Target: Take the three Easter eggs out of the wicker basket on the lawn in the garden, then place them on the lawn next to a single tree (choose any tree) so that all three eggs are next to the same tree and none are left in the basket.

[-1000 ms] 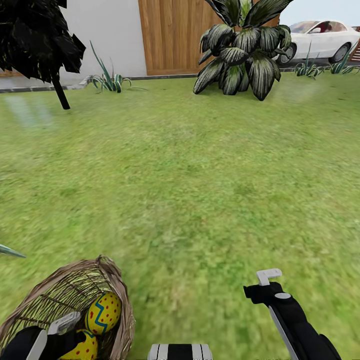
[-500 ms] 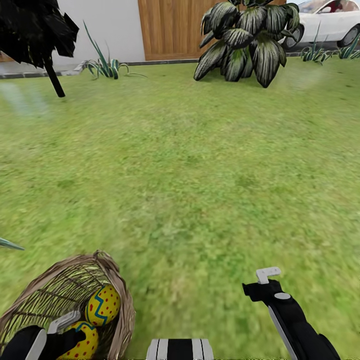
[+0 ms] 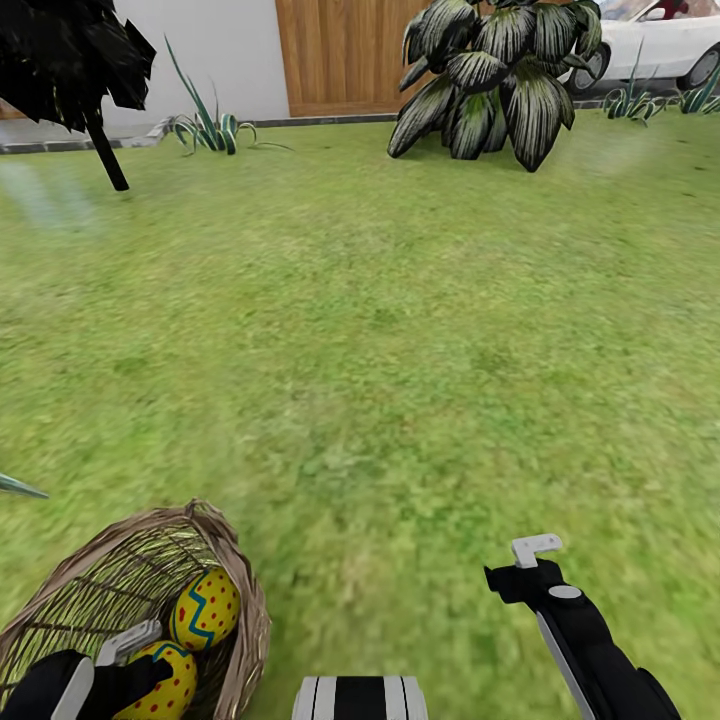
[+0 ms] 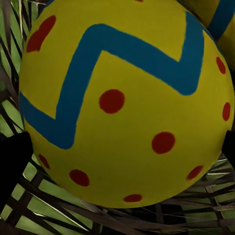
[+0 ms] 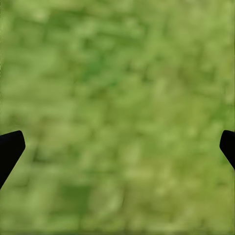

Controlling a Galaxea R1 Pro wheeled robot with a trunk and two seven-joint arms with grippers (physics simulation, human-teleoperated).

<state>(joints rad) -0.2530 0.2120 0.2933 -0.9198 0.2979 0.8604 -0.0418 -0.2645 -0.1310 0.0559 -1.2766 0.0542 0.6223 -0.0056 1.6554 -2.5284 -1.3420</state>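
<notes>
Right now your left gripper (image 3: 135,650) sits inside the wicker basket (image 3: 235,590) at the lower left of the head view, right against the nearer Easter egg (image 3: 165,685). The left wrist view has that egg (image 4: 122,98) pressed up close between the two dark finger edges; I cannot tell whether the jaws are clamped on it or just framing it. A second egg (image 3: 207,608) lies just beyond, touching or nearly touching the first, and shows as a sliver (image 4: 215,19) in the wrist view.

Risks, as I judge them: the egg is round and slick-looking, so an off-centre squeeze could squirt it out into the weave. Lifting at an angle could catch the braided rim and tip or drag the basket across the lawn (image 3: 380,350). Nudging the neighbour egg could roll it deeper.

Your right gripper (image 3: 530,565) hangs over bare grass, fingers spread wide in its wrist view, holding nothing.

Hard to make out: the third egg, the basket's near side cut off by the frame edge, and the left fingertips behind the egg. A dark-leaved tree (image 3: 100,150) stands at far upper left, crown cropped; its type is unclear.
</notes>
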